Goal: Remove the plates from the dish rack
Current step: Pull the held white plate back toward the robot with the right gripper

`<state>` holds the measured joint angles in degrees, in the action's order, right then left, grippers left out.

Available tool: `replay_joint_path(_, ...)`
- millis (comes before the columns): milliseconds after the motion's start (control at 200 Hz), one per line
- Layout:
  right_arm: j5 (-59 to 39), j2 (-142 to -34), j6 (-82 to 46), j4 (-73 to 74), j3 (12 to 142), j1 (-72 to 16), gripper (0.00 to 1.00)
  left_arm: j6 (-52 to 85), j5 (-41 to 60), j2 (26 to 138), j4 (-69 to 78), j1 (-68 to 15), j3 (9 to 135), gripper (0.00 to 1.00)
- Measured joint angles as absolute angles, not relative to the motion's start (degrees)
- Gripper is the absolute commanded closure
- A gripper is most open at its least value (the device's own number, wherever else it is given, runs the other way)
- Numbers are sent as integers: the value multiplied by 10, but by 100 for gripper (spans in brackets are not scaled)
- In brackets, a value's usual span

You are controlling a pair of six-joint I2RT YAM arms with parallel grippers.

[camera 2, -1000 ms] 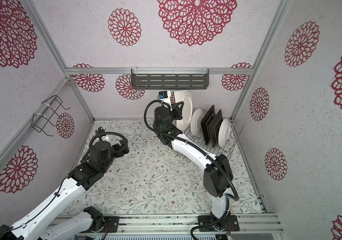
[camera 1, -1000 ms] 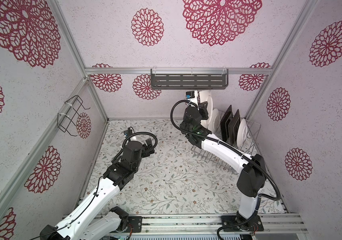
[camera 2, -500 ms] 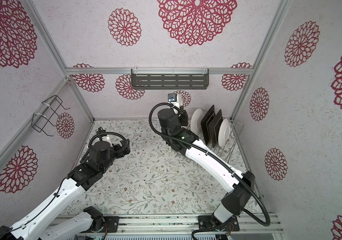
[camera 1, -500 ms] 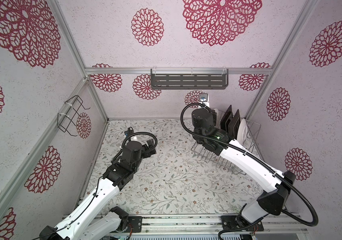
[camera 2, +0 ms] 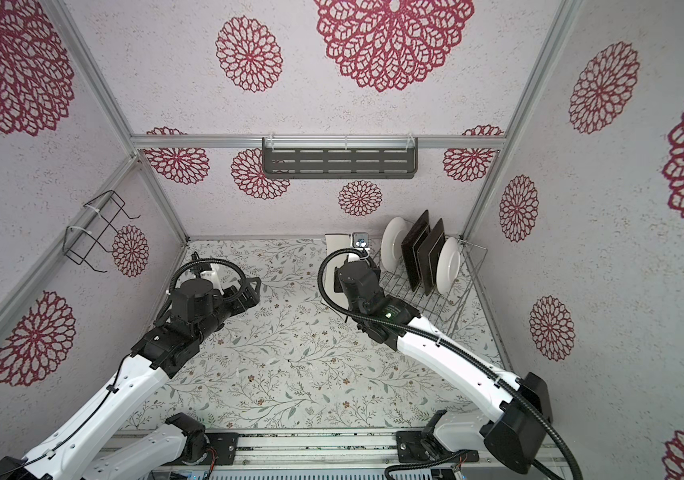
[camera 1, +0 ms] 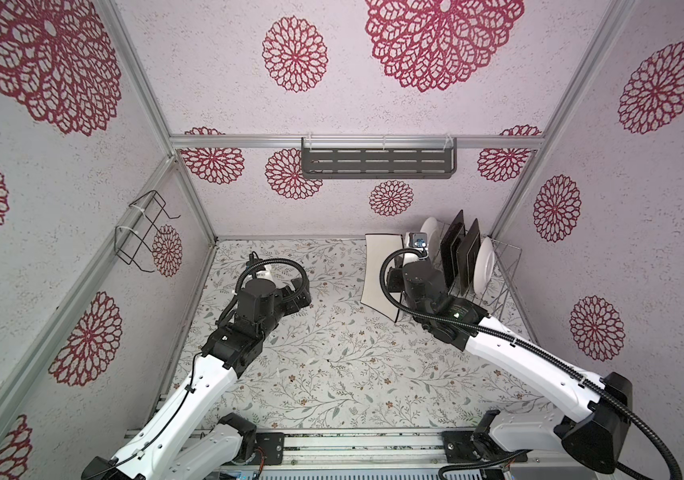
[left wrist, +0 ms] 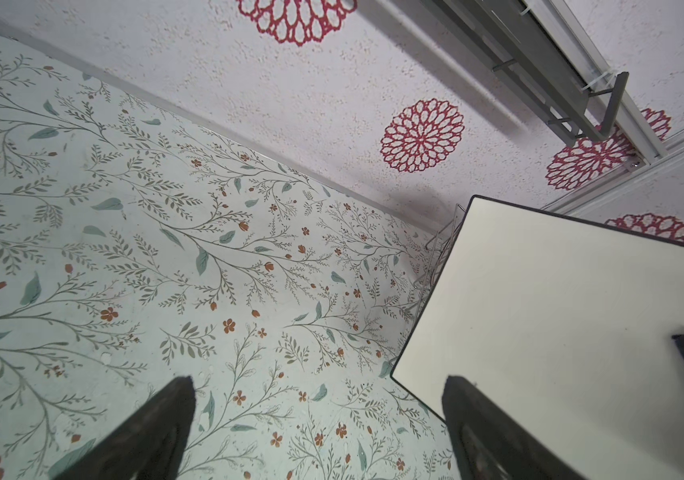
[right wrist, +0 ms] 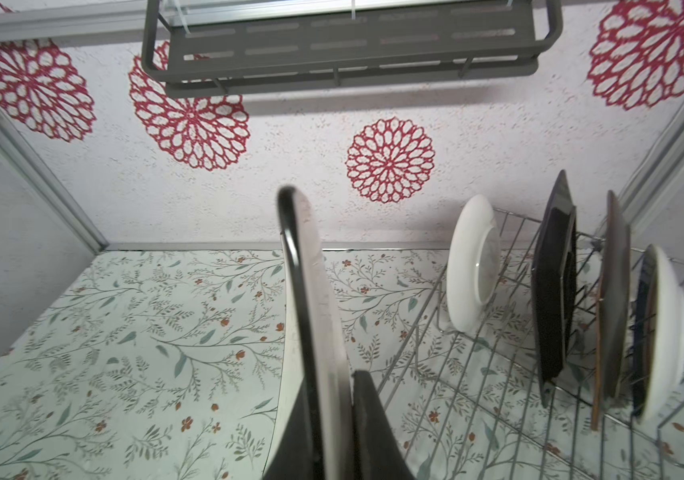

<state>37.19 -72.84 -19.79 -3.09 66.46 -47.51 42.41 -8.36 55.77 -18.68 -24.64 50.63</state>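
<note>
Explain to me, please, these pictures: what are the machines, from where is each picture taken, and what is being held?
These are two robot arms, the left arm and the right arm, at a flowered table. Two pictures look down from above on the whole scene; two come from small cameras on the arms' wrists. At the table's back right stands a wire dish rack with four plates upright in it: two round white plates and two square dark plates. The right fingers are shut on the edge of a square white plate, held upright outside the rack. The left fingers are open and empty, pointing toward that plate.
</note>
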Motion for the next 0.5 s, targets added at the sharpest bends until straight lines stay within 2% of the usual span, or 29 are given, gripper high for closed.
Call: replay_joint_path(500,361,-690,-346,287,456,-475,100,475,-30,552,-127,-244,462,3)
